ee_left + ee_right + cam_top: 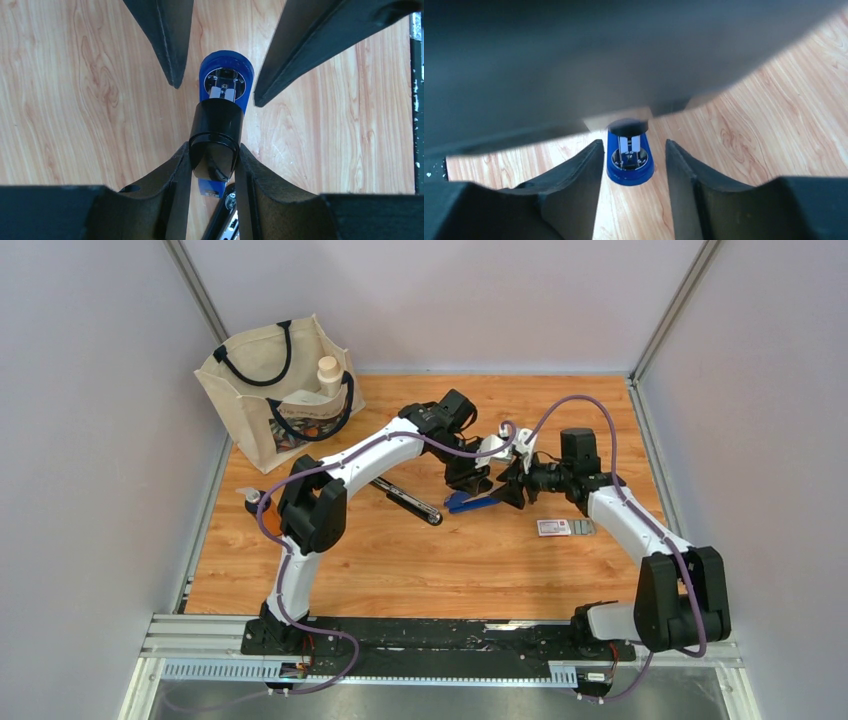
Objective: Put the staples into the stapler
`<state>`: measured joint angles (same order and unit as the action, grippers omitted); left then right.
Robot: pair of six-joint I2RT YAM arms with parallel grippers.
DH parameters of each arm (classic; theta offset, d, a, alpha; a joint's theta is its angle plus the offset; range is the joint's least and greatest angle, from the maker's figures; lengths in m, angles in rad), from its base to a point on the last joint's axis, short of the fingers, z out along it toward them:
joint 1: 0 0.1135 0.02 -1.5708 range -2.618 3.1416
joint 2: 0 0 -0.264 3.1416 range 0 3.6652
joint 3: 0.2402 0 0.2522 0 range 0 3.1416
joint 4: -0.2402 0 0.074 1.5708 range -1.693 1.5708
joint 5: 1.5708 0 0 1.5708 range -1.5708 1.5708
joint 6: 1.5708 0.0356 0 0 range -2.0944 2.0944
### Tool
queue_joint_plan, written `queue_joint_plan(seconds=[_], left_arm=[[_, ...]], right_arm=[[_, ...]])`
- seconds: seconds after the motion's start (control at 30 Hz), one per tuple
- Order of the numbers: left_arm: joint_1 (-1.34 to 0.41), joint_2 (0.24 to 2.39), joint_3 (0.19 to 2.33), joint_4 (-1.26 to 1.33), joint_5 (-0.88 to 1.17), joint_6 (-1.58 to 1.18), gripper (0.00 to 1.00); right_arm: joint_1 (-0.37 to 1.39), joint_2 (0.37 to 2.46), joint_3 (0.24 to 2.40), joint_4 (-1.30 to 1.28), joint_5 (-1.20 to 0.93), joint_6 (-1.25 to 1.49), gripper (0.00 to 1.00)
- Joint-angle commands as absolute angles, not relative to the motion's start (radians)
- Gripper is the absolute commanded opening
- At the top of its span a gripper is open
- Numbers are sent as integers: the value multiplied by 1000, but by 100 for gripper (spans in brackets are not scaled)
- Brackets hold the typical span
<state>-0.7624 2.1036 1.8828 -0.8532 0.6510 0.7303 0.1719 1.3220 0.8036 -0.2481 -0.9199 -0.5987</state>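
Observation:
The stapler (468, 502) is held up above mid-table, with a blue base (227, 80) and a glossy black upper body (216, 131). A long black and silver object lies flat on the wood to the left. My left gripper (214, 150) is shut on the black upper body, above the base. My right gripper (634, 146) is open, and its fingers (574, 175) straddle the rounded front end of the blue base (630, 162) without touching it. The white staples box (553, 527) with red print lies to the right, with a grey staple strip (583, 527) beside it.
A cream tote bag (280, 400) holding a bottle stands at the back left. A small orange and white object (250, 498) lies by the left arm's elbow. Grey walls enclose the wooden table (400, 570) on three sides.

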Motion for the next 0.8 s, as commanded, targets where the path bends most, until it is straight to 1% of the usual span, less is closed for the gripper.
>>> queue_joint_plan(seconds=[0.0, 0.03, 0.1, 0.17, 0.4, 0.57, 0.77], left_arm=[[-767, 2051, 1910, -818, 753, 703, 0], [-767, 2051, 1910, -816, 756, 700, 0], [-767, 2052, 1913, -818, 761, 695, 0], [-767, 2052, 1910, -813, 761, 689, 0], [-746, 2046, 1894, -772, 795, 627, 0], [-733, 2042, 1885, -753, 810, 606, 0], [-713, 2034, 1878, -735, 828, 581, 0]], right_arm=[[202, 1358, 825, -218, -910, -652, 47], [206, 1364, 824, -213, -905, -652, 45], [210, 1376, 822, -210, -897, -652, 44], [209, 1381, 819, -203, -890, -641, 47], [175, 1359, 779, -167, -962, -624, 52], [158, 1365, 790, -181, -974, -620, 56], [140, 1365, 790, -192, -994, -627, 56]])
